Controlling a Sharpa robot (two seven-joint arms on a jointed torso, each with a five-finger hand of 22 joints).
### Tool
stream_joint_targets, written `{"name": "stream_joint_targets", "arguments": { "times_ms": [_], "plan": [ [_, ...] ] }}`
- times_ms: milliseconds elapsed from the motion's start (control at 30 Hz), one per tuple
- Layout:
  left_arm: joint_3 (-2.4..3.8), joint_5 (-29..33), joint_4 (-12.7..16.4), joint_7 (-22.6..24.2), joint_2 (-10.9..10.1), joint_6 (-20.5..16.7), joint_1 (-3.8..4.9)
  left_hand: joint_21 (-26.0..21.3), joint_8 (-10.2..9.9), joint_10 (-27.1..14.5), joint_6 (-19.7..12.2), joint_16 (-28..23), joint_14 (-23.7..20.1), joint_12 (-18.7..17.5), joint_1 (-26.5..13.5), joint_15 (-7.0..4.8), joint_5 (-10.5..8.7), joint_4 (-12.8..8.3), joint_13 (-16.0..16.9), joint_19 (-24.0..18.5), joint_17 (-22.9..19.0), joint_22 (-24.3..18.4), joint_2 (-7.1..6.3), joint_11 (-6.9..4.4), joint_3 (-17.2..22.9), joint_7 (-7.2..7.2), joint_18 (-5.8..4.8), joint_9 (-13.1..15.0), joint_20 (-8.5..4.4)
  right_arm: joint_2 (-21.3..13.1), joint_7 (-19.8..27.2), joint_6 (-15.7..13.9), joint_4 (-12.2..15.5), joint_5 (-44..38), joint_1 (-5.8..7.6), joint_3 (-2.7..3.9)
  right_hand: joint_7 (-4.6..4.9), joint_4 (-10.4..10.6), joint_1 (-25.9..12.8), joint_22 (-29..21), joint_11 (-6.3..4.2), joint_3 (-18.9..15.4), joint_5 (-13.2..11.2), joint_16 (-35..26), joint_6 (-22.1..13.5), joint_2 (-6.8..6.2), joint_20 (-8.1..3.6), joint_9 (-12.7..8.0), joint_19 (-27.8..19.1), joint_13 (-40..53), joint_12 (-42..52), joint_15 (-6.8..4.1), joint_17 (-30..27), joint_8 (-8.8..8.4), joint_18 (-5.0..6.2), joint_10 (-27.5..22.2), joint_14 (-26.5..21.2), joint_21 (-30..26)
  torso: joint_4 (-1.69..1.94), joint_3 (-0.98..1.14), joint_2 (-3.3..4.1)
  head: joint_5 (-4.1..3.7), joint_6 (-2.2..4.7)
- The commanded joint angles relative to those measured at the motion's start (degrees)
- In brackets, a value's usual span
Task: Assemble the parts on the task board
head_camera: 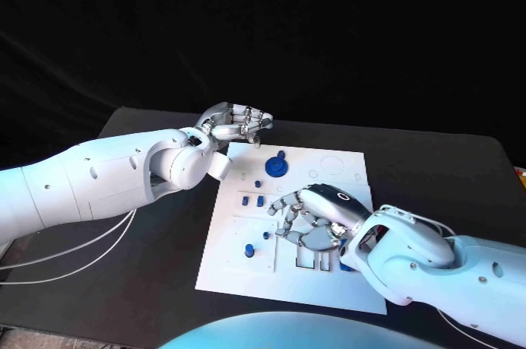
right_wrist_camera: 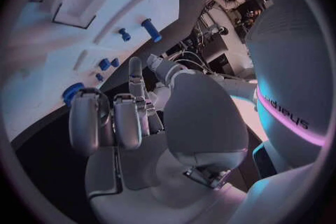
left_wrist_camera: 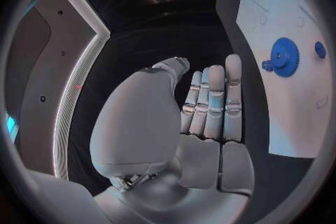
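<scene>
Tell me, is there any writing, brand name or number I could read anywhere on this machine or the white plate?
One text, partly legible: dark letters, seen turned on their side, on the robot's grey body casing in the right wrist view. They look like "sharpa", but the end is unclear and I cannot read it with certainty.
The white task board carries only outlines and recesses, no readable words or numbers.
The blue toothed gear bears no marking.

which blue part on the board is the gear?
The big round toothed one near the task board's far edge, close to the left hand. The other blue parts are small pegs and blocks without teeth.
</scene>
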Motion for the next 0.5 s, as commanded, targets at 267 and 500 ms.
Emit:
{"name": "stream_joint_targets", "arguments": {
  "times_ms": [267, 500],
  "plan": [
    [-0.19, 0.3, 0.1, 0.4, -0.2, 1.3, 0.03, -0.3, 0.2, -0.4, -0.2, 0.3, -0.4, 0.3, 0.1, 0.03, 0.02, -0.2, 0.1, -0.2, -0.1, -0.1, 0.26, 0.06, -0.3, 0.11, 0.75, 0.1, 0.44, -12.7, 0.4, 6.1, 2.0, 26.9, 3.54, -0.02, -2.45, 1.8, -0.4, 4.2, -2.14, -6.1, 2.6, 0.7, 2.3, 1.93, -1.86, 7.2, 1.5, 21.6, 19.5, -2.19, 0.8, 8.33, -0.97, -3.8, 2.5, 1.9, -0.18, -0.07, -0.24, -4.08, 0.79],
    [-0.42, 0.3, 0.2, 0.5, -0.3, 1.4, 0.02, -0.3, 0.2, -0.5, -0.3, 0.3, -0.4, 0.3, 0.1, 0.04, 0.01, -0.2, 0.1, -0.2, -0.1, -0.1, 0.25, 0.05, -0.3, 0.09, 0.74, 0.1, 0.45, -19.2, -6.5, 6.6, 3.9, 20.3, 3.21, -0.79, -2.5, 4.7, -2.0, 5.9, -2.25, -8.5, 2.2, 1.5, -0.3, 1.53, -2.0, 12.0, 2.2, 32.0, 28.4, -2.21, 2.3, 11.25, -1.36, -5.4, 2.9, 3.3, -0.39, -0.04, -0.42, -6.13, 0.55]
  ]
}}
